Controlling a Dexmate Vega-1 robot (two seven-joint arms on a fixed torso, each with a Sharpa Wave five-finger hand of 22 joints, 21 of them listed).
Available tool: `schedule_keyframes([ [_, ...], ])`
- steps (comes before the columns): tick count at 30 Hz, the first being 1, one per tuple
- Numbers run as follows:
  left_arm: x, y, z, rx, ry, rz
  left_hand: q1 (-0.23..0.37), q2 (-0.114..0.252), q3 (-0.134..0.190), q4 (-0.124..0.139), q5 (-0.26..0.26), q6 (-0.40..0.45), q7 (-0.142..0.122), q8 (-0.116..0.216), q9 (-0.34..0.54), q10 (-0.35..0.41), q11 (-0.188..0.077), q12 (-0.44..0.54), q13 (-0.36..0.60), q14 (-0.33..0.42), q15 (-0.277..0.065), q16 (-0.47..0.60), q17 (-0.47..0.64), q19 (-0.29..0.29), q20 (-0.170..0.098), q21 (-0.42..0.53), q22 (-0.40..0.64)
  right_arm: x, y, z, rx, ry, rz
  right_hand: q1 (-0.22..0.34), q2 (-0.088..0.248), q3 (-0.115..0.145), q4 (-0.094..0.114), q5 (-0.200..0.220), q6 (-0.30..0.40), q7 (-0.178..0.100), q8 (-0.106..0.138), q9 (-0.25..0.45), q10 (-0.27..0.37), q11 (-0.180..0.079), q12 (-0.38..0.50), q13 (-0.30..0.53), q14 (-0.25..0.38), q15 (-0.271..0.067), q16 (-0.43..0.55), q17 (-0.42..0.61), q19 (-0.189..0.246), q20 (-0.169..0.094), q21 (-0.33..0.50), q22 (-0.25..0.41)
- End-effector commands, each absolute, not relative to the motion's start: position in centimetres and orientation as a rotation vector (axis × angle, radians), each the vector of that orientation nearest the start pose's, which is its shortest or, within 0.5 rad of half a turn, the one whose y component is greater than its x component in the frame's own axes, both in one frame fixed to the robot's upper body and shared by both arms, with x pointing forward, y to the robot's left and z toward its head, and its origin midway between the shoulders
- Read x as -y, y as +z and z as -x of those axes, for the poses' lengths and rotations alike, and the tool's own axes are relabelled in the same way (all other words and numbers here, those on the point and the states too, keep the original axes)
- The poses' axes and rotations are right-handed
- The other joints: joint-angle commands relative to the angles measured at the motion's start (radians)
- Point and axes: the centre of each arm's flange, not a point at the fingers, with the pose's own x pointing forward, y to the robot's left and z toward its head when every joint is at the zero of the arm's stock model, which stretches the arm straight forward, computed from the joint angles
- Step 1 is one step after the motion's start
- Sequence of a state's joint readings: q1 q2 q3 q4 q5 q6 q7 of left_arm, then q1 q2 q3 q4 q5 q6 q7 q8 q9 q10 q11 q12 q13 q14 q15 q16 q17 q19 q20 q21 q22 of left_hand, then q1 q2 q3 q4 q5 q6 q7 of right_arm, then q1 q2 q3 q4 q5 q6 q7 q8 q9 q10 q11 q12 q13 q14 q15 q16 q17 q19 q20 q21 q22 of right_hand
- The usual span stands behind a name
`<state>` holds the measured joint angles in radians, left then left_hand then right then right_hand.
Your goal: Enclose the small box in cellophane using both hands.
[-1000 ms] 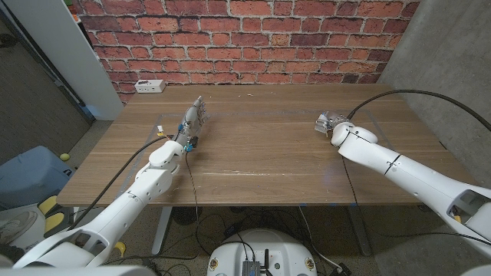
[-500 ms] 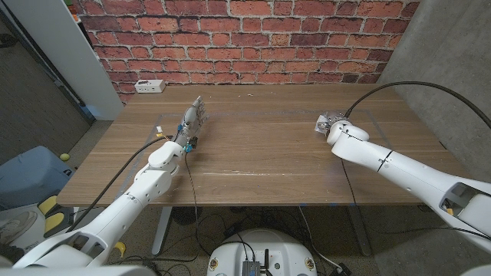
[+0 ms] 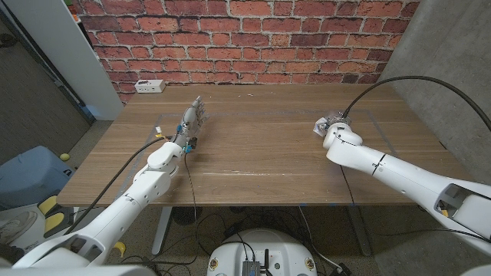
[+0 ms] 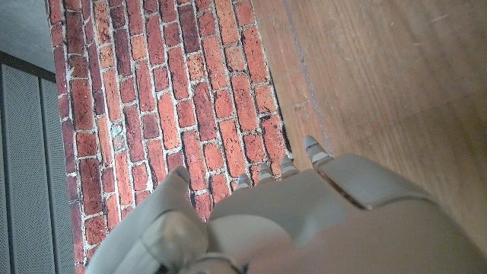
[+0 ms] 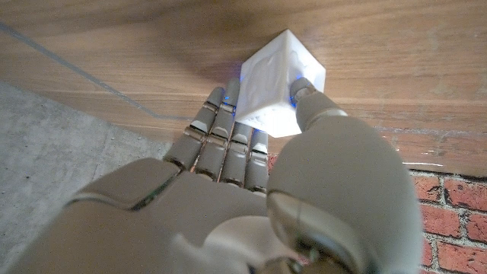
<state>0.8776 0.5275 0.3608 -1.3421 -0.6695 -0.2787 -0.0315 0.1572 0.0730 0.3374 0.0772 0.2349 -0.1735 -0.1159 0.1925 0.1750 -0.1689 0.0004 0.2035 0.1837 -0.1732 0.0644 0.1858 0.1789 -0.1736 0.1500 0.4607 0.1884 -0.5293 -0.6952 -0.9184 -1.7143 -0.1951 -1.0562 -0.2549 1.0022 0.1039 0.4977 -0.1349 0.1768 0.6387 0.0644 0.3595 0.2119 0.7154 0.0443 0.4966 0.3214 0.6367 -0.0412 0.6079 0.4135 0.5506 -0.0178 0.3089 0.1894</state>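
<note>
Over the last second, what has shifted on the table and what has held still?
The right arm has swung its elbow inward toward the table's middle, while the right hand stayed almost in place near the far right, holding the small white box between its fingers and thumb. The left hand and the table look unchanged.

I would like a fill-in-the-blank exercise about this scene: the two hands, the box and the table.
1. The right hand holds a small box whose colour is ____.
2. The left hand holds ____.
3. The table top is made of ____.
4. The wall behind the table is built of red ____.

Missing words: white; nothing; wood; bricks
</note>
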Motion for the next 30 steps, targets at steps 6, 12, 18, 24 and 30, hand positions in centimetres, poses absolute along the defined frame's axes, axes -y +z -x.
schedule_keyframes([
  [6, -29.0, -3.7, -64.1, 0.579, -0.223, 0.049, 0.004, 0.008, 0.001, -0.005, 0.004, -0.033, 0.003, -0.003, 0.001, -0.144, 0.003, 0.003, 0.002, -0.090, -0.006, 0.003, 0.002, -0.047, 0.002, -0.006, 0.002, 24.1, -0.5, -61.3, 0.222, -0.519, 1.222, 0.101, 0.090, 0.001, 0.009, 0.003, 0.250, -0.150, 0.007, 0.003, 0.101, -0.095, 0.017, 0.012, 0.023, -0.163, -0.005, 0.057, 0.014, -0.001, 0.009, 0.005],
  [12, -28.9, -3.8, -64.0, 0.577, -0.226, 0.047, 0.004, 0.008, 0.001, -0.005, 0.004, -0.032, 0.004, -0.003, 0.001, -0.144, 0.004, 0.002, 0.002, -0.090, -0.006, 0.003, 0.002, -0.046, 0.001, -0.007, 0.002, 23.4, -0.1, -60.5, 0.275, -0.529, 1.224, 0.098, 0.088, 0.002, 0.014, 0.002, 0.251, -0.152, 0.006, 0.003, 0.095, -0.096, 0.020, 0.017, 0.021, -0.162, -0.013, 0.056, 0.015, -0.002, 0.012, 0.006],
  [18, -28.9, -3.9, -63.9, 0.575, -0.223, 0.049, 0.004, 0.009, 0.000, -0.005, 0.004, -0.032, 0.002, -0.004, 0.001, -0.142, 0.004, 0.003, 0.002, -0.090, -0.006, 0.003, 0.002, -0.046, 0.002, -0.008, 0.002, 22.1, 0.6, -59.9, 0.344, -0.520, 1.245, 0.098, 0.086, 0.003, 0.015, 0.002, 0.251, -0.153, 0.004, 0.003, 0.092, -0.095, 0.024, 0.021, 0.022, -0.162, -0.018, 0.058, 0.017, -0.002, 0.014, 0.006],
  [24, -28.9, -4.0, -64.0, 0.573, -0.225, 0.048, 0.004, 0.010, 0.000, -0.006, 0.004, -0.032, 0.003, -0.005, 0.001, -0.143, 0.001, 0.003, 0.002, -0.090, -0.005, 0.003, 0.002, -0.045, 0.002, -0.009, 0.002, 21.0, 1.1, -59.6, 0.391, -0.500, 1.265, 0.097, 0.085, 0.004, 0.018, 0.002, 0.252, -0.154, 0.003, 0.003, 0.090, -0.097, 0.029, 0.026, 0.024, -0.161, -0.023, 0.059, 0.017, -0.002, 0.016, 0.006],
  [30, -28.9, -4.0, -64.1, 0.573, -0.225, 0.050, 0.004, 0.010, 0.000, -0.006, 0.003, -0.032, 0.003, -0.005, 0.001, -0.142, 0.003, 0.003, 0.002, -0.090, -0.005, 0.003, 0.002, -0.044, 0.001, -0.010, 0.002, 19.9, 1.6, -59.5, 0.430, -0.481, 1.283, 0.098, 0.085, 0.004, 0.019, 0.002, 0.253, -0.156, 0.002, 0.003, 0.089, -0.097, 0.032, 0.029, 0.026, -0.163, -0.026, 0.061, 0.017, -0.002, 0.017, 0.006],
])
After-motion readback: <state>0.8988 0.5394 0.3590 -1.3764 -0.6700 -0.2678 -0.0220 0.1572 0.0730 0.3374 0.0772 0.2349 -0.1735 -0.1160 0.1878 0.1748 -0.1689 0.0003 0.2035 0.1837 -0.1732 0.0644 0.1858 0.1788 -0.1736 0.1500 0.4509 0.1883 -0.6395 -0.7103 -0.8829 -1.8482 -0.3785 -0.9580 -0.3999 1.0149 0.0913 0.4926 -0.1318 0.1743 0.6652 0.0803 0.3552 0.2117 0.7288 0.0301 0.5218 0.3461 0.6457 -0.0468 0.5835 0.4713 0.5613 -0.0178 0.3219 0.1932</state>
